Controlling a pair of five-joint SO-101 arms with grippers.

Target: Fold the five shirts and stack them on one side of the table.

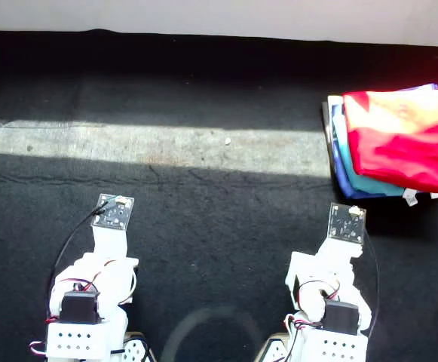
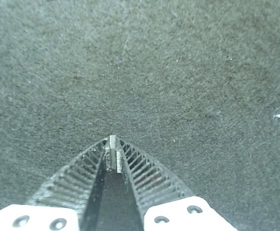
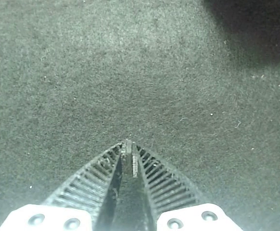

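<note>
The red shirt (image 1: 407,139) runs off the high view's right edge, so its far side is cut away. It covers most of the stack (image 1: 347,170) beneath. Only thin edges of teal, blue, white and purple cloth peek out, too narrow to count the layers surely. A pale scrap (image 1: 410,197) at the stack's near edge is too small to identify, as is a white speck (image 1: 228,140) on the mat (image 1: 203,226). The bottom edge crops the bases of the left arm (image 1: 98,290) and right arm (image 1: 328,298). In the wrist views, the left tool (image 2: 112,144) and right tool (image 3: 128,147) are cut off behind their fingers.
</note>
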